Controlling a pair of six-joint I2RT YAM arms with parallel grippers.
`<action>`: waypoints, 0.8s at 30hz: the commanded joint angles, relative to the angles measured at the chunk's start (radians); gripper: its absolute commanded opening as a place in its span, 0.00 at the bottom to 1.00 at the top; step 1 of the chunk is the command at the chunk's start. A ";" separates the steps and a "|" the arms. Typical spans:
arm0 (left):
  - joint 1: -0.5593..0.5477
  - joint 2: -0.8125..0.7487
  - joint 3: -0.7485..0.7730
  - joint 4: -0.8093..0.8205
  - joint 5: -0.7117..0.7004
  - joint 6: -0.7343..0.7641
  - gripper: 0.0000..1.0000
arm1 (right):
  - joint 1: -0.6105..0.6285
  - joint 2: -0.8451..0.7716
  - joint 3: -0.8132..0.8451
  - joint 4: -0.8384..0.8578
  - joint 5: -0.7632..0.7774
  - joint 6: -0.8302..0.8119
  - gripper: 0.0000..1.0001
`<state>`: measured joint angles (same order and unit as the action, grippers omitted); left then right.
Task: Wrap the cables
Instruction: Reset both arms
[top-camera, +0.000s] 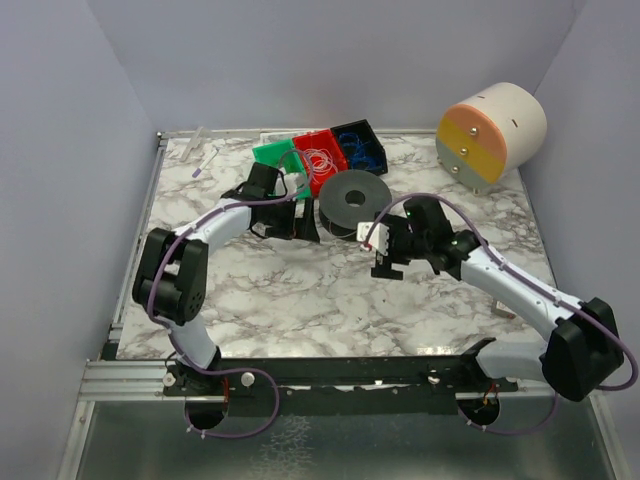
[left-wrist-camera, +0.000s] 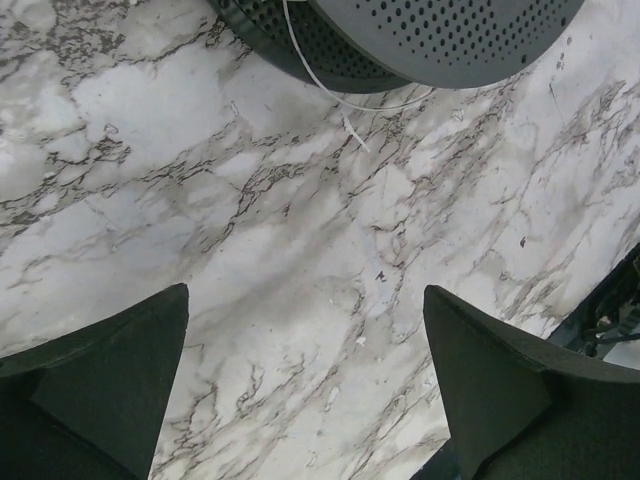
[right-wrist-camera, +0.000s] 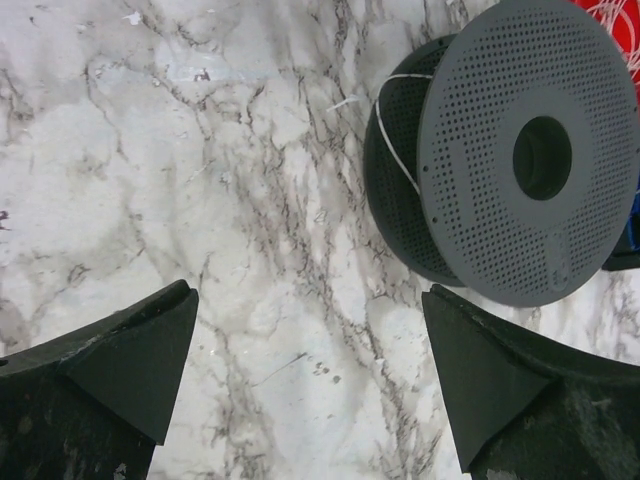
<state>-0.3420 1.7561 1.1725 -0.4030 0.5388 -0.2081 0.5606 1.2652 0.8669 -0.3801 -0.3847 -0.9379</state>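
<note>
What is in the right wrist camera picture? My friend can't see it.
A dark grey spool dotted with tiny holes sits on the marble table, a thin white cable looped between its discs, one end loose. Below, the right gripper is open, nothing between its dark fingers.

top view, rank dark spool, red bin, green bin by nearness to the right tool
1. dark spool, just past the right tool, to its left
2. red bin, behind the spool
3. green bin, left end of the bin row
</note>
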 joint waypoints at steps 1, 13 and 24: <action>0.010 -0.106 0.042 -0.075 -0.074 0.107 0.99 | -0.006 -0.043 0.037 -0.120 0.075 0.138 1.00; 0.035 -0.487 0.010 -0.142 -0.278 0.376 0.99 | -0.053 -0.491 -0.069 -0.022 0.357 0.468 1.00; 0.040 -0.912 -0.283 -0.101 -0.470 0.425 0.99 | -0.091 -0.849 -0.153 -0.027 0.521 0.623 1.00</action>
<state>-0.3077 0.9379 1.0012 -0.4950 0.1200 0.1669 0.4931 0.5041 0.7723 -0.4206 0.0231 -0.3634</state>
